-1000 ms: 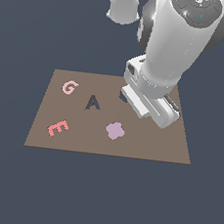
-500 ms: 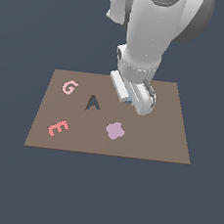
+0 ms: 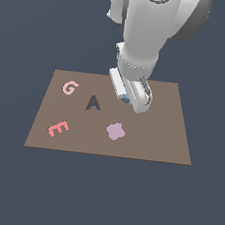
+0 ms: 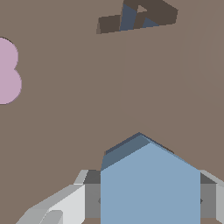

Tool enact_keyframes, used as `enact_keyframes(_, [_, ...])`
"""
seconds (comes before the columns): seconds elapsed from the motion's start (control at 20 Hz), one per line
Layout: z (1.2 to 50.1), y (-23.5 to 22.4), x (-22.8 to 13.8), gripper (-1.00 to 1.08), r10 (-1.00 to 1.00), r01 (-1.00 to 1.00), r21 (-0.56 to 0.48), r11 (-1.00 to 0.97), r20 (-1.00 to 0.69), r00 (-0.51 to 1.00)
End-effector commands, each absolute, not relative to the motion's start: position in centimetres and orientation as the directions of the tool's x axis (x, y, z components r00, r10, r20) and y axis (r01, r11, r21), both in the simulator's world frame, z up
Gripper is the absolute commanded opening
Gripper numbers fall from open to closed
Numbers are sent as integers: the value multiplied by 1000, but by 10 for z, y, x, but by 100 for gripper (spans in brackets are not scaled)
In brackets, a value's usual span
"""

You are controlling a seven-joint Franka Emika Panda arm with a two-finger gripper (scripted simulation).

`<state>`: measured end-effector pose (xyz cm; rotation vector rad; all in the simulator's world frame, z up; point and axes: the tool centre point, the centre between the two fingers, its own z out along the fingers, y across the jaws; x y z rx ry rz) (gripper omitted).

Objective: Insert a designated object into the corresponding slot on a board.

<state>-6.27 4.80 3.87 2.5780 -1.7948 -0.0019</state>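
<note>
glossy white, rounded arm [image 3: 143, 34] segments, dark grey joint cap, pale grey tool [image 3: 132, 98] fingers

arm low over board [image 3: 170, 141] | flower piece [image 3: 115, 131] near A cutout [image 3: 93, 103]

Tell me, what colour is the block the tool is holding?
Light blue. The hexagonal block shows best in the wrist view, between the tool's fingers.

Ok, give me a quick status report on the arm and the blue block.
Gripper shut on blue block, low over the board. Hexagon slot hidden under the block. Flower piece and A cutout off to the side, nothing blocking.
</note>
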Motion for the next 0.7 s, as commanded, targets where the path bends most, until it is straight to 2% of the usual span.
enact_keyframes(0.0, [34,48,-63,-100,-938,-938,1,-345,-1,345])
enact_keyframes(0.15, [31,48,-64,-100,-939,-939,1,-344,-1,344])
enact_keyframes(0.2, [31,48,-64,100,-939,-939,1,-344,-1,344])
enact_keyframes(0.65, [31,48,-64,100,-939,-939,1,-344,-1,344])
